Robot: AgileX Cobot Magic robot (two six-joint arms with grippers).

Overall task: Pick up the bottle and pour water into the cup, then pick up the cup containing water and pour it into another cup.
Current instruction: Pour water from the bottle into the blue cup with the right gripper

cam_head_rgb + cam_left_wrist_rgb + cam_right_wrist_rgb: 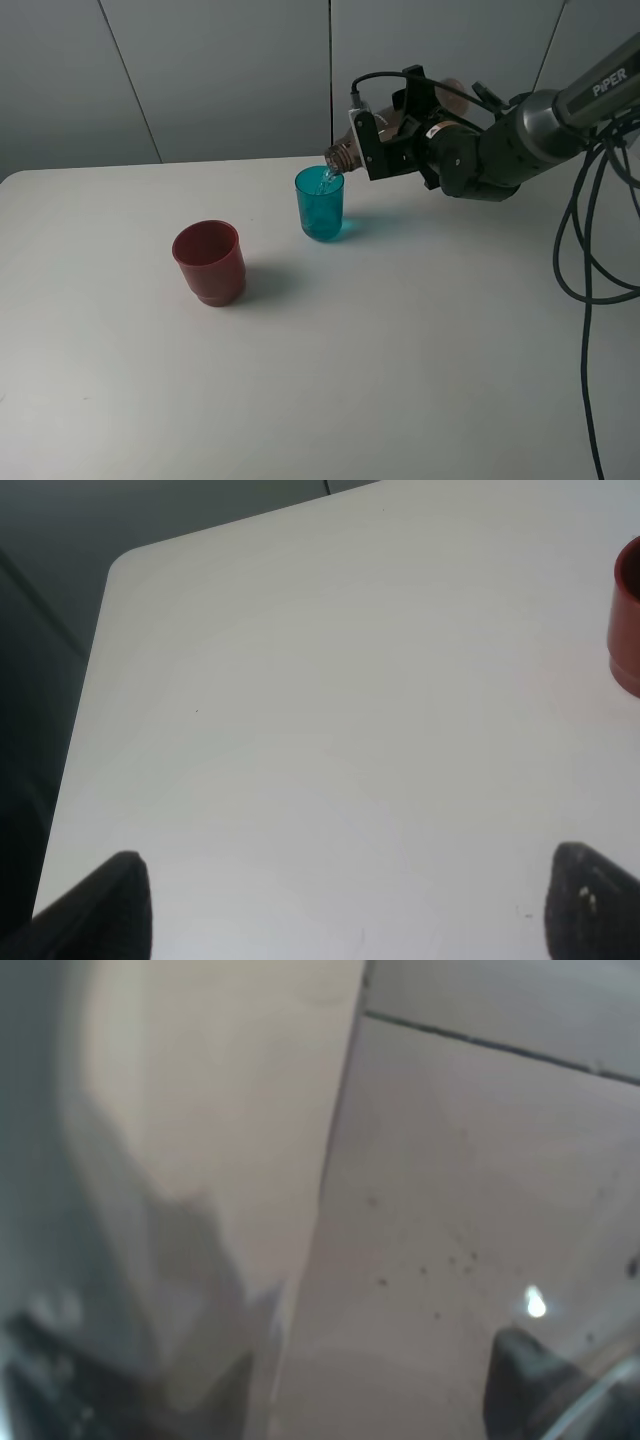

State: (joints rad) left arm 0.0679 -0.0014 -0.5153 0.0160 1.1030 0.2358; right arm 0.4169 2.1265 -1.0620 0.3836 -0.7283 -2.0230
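My right gripper point(368, 142) is shut on the bottle point(343, 155), which lies tilted almost level with its open neck just over the rim of the teal cup point(320, 205). A thin stream of water falls from the neck into the cup. In the right wrist view the bottle point(190, 1260) is only a blurred translucent mass between the fingers. The red cup point(209, 262) stands upright to the front left of the teal one, and its edge point(628, 615) shows in the left wrist view. My left gripper point(355, 905) hangs open over bare table, away from both cups.
The white table point(400, 360) carries only the two cups. Its rounded corner point(125, 565) and dark drop-off lie near the left gripper. Black cables point(590, 240) hang at the right side in front of the right arm.
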